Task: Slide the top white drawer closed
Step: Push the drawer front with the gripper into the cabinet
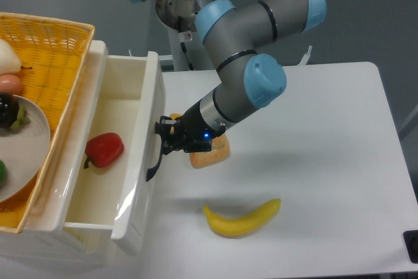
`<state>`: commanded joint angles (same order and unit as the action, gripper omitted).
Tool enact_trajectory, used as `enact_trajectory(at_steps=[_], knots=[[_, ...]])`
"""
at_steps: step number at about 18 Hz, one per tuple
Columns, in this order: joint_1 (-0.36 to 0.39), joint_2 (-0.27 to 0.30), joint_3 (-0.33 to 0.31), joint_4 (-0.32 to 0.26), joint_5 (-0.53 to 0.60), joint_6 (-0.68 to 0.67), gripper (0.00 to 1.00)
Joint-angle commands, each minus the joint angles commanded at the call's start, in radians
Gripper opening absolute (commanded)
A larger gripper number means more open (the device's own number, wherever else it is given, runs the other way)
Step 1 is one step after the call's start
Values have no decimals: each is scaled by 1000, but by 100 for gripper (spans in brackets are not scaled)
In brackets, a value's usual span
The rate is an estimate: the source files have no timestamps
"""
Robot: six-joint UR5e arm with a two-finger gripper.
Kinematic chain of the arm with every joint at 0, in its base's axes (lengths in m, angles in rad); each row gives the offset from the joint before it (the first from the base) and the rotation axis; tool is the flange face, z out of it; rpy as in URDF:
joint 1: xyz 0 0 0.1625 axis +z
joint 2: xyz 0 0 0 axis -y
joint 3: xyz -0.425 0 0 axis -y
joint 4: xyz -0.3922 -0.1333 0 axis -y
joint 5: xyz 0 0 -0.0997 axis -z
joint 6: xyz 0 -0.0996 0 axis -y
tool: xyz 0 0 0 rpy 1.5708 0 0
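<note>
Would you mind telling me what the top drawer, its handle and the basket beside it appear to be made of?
The top white drawer looks like glossy white plastic: bright highlights sit on its floor and front edge. No separate handle shows on it. The yellow basket appears to be woven wicker, judging by its criss-cross weave, though it might be plastic imitation.

White table (326, 161), grey wall (379, 11) behind, bright even light
</note>
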<state>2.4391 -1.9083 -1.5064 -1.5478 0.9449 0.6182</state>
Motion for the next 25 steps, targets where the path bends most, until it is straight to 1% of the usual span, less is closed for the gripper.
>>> enact_trajectory(at_steps=[25], knots=[[-83, -12, 0, 18, -2, -55, 13]])
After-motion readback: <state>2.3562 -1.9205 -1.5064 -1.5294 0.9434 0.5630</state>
